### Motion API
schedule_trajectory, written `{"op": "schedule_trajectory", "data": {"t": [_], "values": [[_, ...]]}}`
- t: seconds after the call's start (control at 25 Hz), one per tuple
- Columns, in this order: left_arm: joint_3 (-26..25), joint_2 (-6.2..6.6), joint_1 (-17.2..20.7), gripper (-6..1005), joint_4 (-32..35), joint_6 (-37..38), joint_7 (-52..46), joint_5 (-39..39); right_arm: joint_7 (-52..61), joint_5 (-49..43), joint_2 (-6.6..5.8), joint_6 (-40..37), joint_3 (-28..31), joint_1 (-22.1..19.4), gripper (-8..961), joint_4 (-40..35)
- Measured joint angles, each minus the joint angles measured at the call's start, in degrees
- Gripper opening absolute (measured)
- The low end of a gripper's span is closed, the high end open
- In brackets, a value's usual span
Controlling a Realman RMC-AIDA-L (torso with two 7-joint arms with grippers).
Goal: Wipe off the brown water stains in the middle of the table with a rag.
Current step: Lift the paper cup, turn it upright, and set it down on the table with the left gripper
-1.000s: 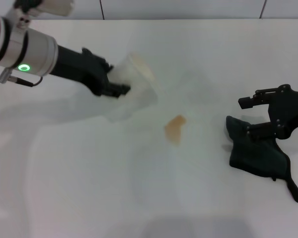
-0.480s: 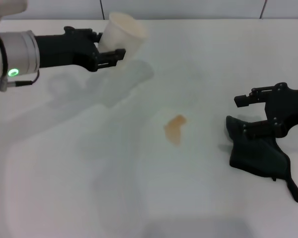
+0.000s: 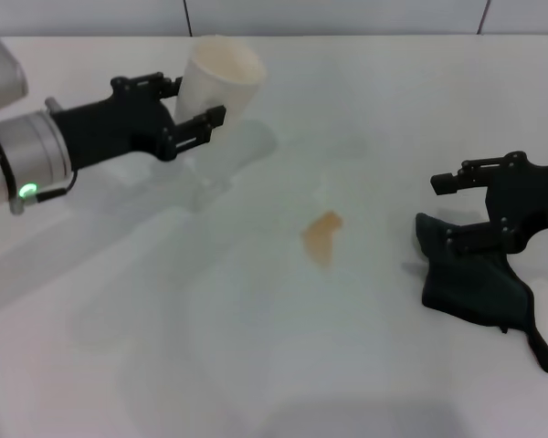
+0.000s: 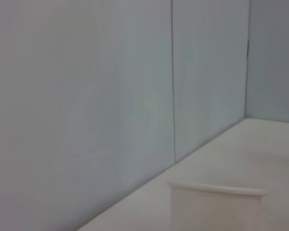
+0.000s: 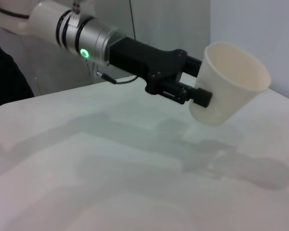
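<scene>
The brown water stains (image 3: 322,238) show as one small orange-brown blotch in the middle of the white table (image 3: 256,365). At the right lies the dark rag (image 3: 477,281), its narrow tail pointing toward the front right. My right gripper (image 3: 454,212) stands open over the rag's back-left corner, its lower finger at the cloth's edge. At the back left, my left gripper (image 3: 197,100) is shut on a pale paper cup (image 3: 217,75), held above the table, mouth up and tilted slightly. The right wrist view shows that cup (image 5: 231,82) in the left gripper (image 5: 198,84).
The cup's rim (image 4: 216,190) fills the low part of the left wrist view, in front of a grey panelled wall (image 4: 111,96). The wall runs along the table's far edge. The cup and left arm cast a soft shadow (image 3: 228,155) on the tabletop.
My left arm has swung back and to the left, lifting the cup from a tilt near the stain to nearly upright. The right gripper and rag have hardly moved.
</scene>
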Motion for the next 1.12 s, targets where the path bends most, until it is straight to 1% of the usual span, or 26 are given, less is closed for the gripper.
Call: {"op": "schedule_trajectory", "data": {"t": [0.24, 0.36, 0.8, 1.12], "values": [[0.16, -0.06, 0.69, 569, -6.98, 0.04, 9.89, -5.85, -2.13, -0.37, 0.00, 0.53, -0.05, 0.02, 720, 1.02], [0.16, -0.07, 0.74, 569, -10.05, 0.04, 13.74, -7.40, -3.10, -0.46, 0.00, 0.84, -0.10, 0.03, 720, 1.56], [0.30, -0.22, 0.22, 566, -16.86, -1.00, 20.57, -8.66, -5.85, -1.07, 0.00, 1.66, -0.60, 0.10, 720, 3.39], [0.56, -0.32, 0.19, 565, -17.84, -2.26, 21.65, -8.69, -6.16, -1.19, 0.00, 2.15, -0.88, 0.15, 720, 3.80]]}}
